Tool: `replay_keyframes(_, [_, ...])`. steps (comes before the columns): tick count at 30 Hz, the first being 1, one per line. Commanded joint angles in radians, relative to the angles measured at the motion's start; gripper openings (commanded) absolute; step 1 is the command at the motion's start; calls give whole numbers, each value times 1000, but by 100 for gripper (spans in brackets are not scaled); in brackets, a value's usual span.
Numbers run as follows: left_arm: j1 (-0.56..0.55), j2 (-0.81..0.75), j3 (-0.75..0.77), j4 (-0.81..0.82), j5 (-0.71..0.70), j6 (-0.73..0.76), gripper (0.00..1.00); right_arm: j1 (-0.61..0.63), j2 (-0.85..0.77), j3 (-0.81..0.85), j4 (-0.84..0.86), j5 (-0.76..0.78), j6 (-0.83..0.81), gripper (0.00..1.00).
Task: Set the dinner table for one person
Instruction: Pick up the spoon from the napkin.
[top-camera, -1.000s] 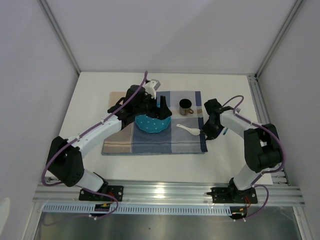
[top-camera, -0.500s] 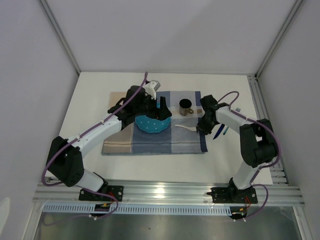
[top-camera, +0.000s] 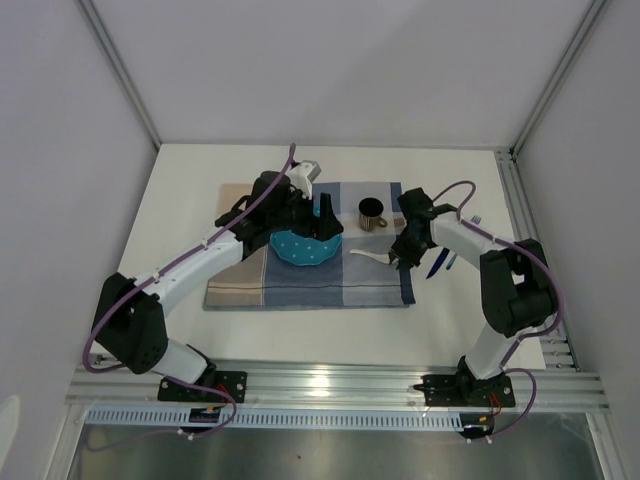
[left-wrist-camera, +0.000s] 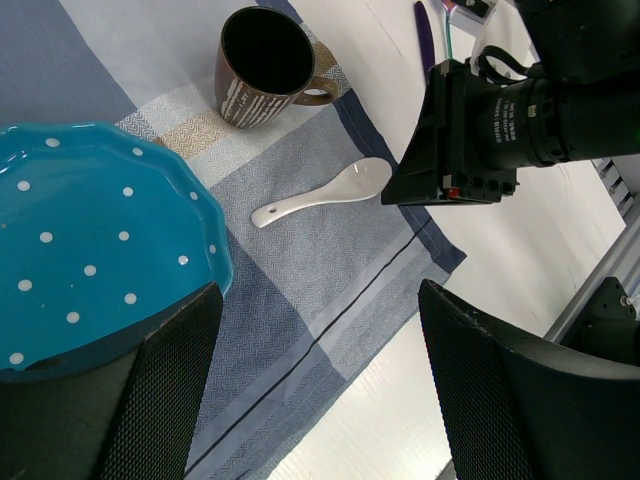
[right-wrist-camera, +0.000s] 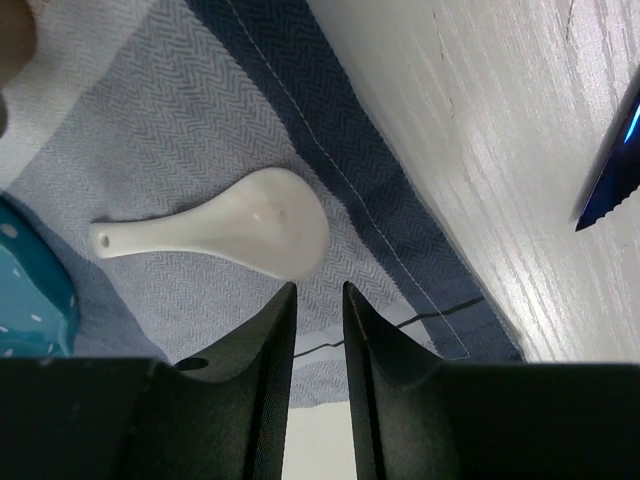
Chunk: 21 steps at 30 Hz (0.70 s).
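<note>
A blue dotted plate (top-camera: 305, 247) (left-wrist-camera: 90, 260), a brown mug (top-camera: 371, 213) (left-wrist-camera: 265, 65) and a white spoon (top-camera: 368, 256) (left-wrist-camera: 325, 190) (right-wrist-camera: 220, 232) lie on the checked placemat (top-camera: 300, 285) on the white dinner table (top-camera: 180, 200). My left gripper (top-camera: 325, 222) (left-wrist-camera: 318, 290) is open and empty, hovering over the plate's right edge. My right gripper (top-camera: 400, 254) (right-wrist-camera: 318, 290) has its jaws almost closed with nothing between them. Its tips are just in front of the spoon's bowl, low over the placemat's right edge.
A dark blue knife (top-camera: 437, 263) (right-wrist-camera: 610, 170) and a teal utensil (top-camera: 452, 262) lie on the bare table right of the placemat. Silver rails (top-camera: 320, 385) edge the table; white walls stand close on both sides.
My right gripper has moved left and slightly away from me, off the utensils and up to the spoon's bowl. The spoon has shifted a little left. The left arm has not moved.
</note>
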Motion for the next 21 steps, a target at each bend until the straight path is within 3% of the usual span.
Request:
replay_keyframes(1, [1, -32, -2, 14, 14, 26, 83, 6, -62, 35, 1, 1, -4, 29])
replay_keyframes(11, [1, -30, -3, 14, 14, 26, 83, 6, 36, 51, 15, -31, 1, 28])
replay_keyframes(21, [1, -44, -17, 20, 17, 28, 83, 9, 31, 62, -5, -24, -1, 28])
